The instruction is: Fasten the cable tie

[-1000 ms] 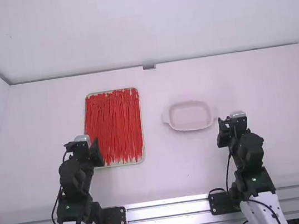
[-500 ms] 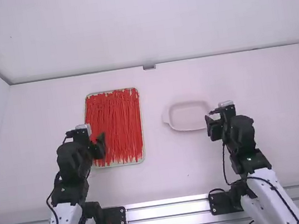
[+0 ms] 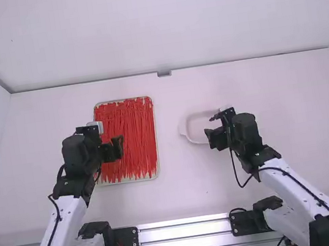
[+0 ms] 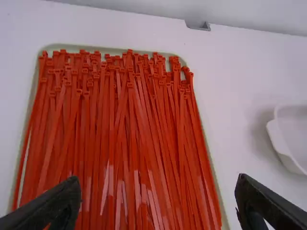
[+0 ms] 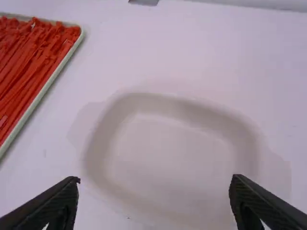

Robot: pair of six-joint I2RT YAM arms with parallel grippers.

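On the desk, left of middle, we see the red cable ties piled lengthwise in a shallow tray, all lying straight. The left claw hovers over the tray's near end, fingers wide apart, empty. The right claw hangs over the near part of the white dish, fingers wide apart too, empty. The dish sits just right of the tray, not touching it.
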